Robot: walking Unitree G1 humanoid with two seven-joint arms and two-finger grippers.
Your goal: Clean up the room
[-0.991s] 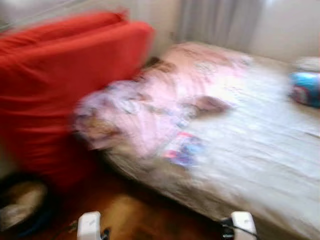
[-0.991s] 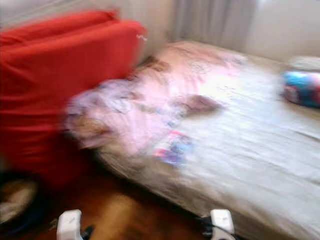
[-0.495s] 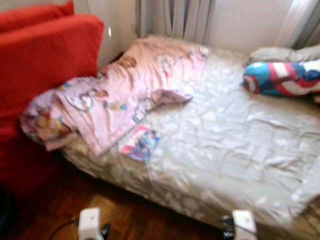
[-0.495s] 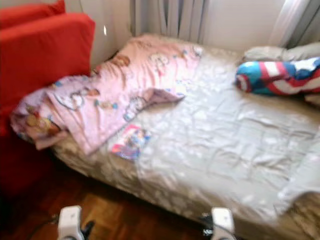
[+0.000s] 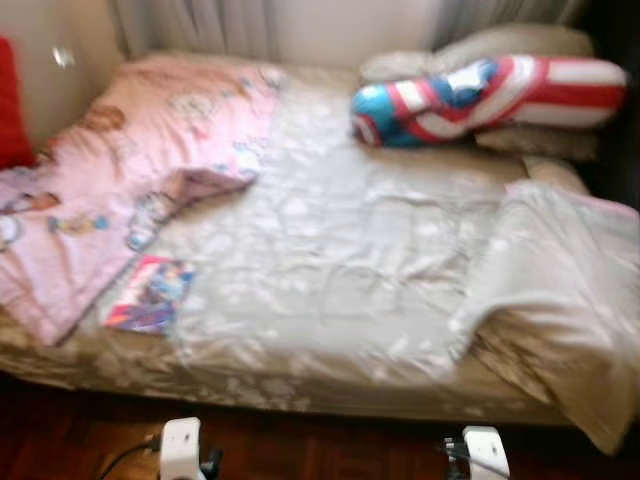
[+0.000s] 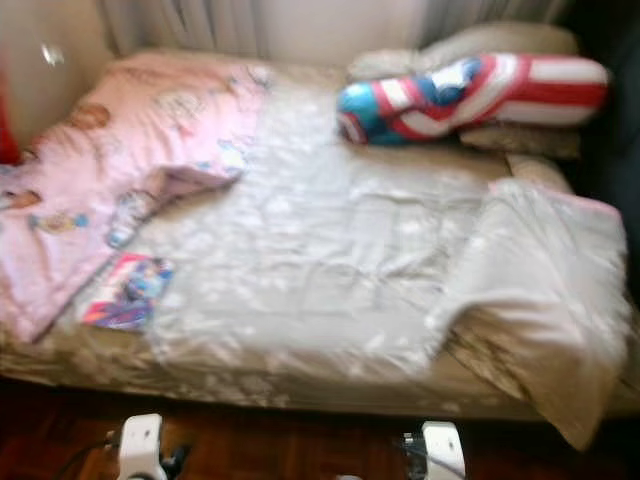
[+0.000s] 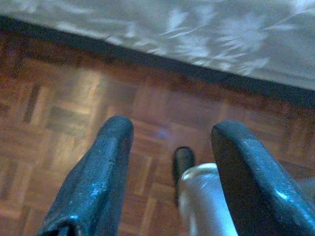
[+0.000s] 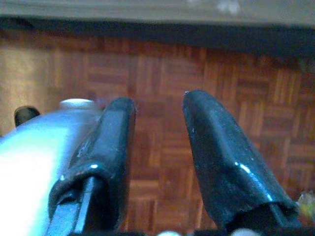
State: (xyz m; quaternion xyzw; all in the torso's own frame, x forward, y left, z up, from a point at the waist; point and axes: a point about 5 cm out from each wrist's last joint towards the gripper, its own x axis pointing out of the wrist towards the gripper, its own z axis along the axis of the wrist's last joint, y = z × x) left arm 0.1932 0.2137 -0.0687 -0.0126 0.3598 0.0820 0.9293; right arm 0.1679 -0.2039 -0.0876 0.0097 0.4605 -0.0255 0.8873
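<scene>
while both arms hang low over the parquet floor (image 7: 74, 113), the left gripper (image 7: 172, 162) has its two black fingers spread apart with nothing between them, floor showing in the gap. right gripper (image 8: 157, 147): fingers also parted, narrower gap, holding nothing. beyond each pair of fingertips the dark lower edge of the bed (image 5: 330, 390) runs across the wrist views, its leaf-print skirt above it.

head views, blurred: a grey-beige patterned bedspread (image 5: 340, 270) lies rumpled over the mattress, with a loose fold (image 5: 560, 290) bunched and hanging off the robot's-right corner. a pink cartoon-print blanket (image 5: 110, 170) is crumpled over the left half, one corner flipped onto the bedspread. a small colourful book or packet (image 5: 150, 295) lies flat just beside the blanket's lower edge, near the front edge of the bed. a long red, white and blue cushion (image 5: 480, 95) rests at the far right, against pale pillows (image 5: 500, 45). curtains (image 5: 200, 20) behind.

versus 0.5 s ago: the whole picture has shifted, so the camera has swung toward the robot's right. the red sofa (image 5: 10, 110) is now a sliver at the left border; the right corner fold has come fully into view. bed items have not changed places relative to one another.
</scene>
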